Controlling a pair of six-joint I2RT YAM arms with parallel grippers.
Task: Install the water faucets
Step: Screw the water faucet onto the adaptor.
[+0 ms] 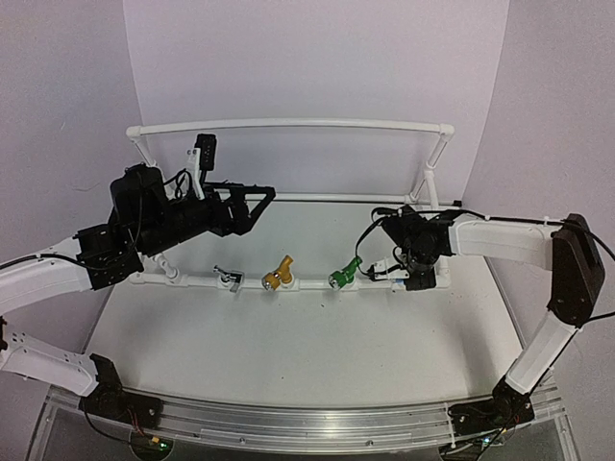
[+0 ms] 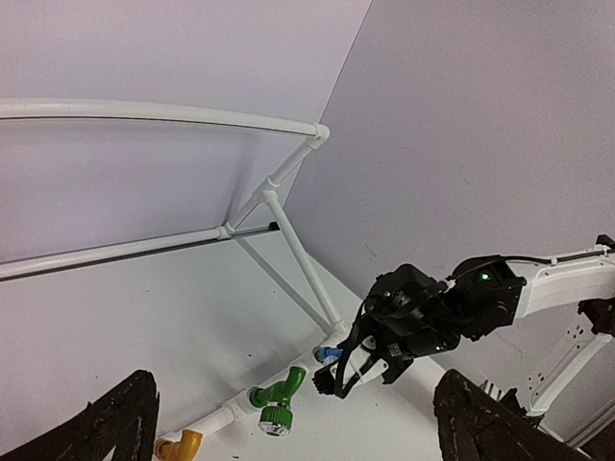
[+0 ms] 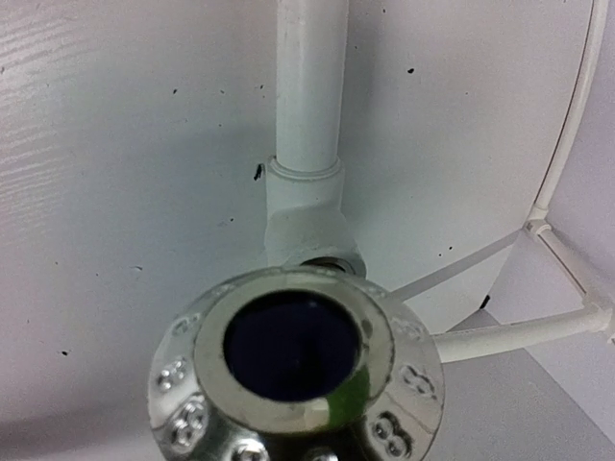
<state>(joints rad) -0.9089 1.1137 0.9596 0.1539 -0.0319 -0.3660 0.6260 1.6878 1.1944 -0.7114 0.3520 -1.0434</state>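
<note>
Three faucets sit along the front pipe of the white frame: silver, yellow and green. A fourth, blue faucet sits at the pipe's right end, at a white fitting. My right gripper is shut on it. In the right wrist view its round metallic nozzle fills the lower middle and hides my fingers. My left gripper hangs open and empty above the table, behind the silver and yellow faucets. The left wrist view shows its dark fingertips wide apart.
The white PVC frame's rear rail arches across the back, with slanted braces at the right. Lilac walls close in behind and at both sides. A metal rail carries the arm bases at the near edge.
</note>
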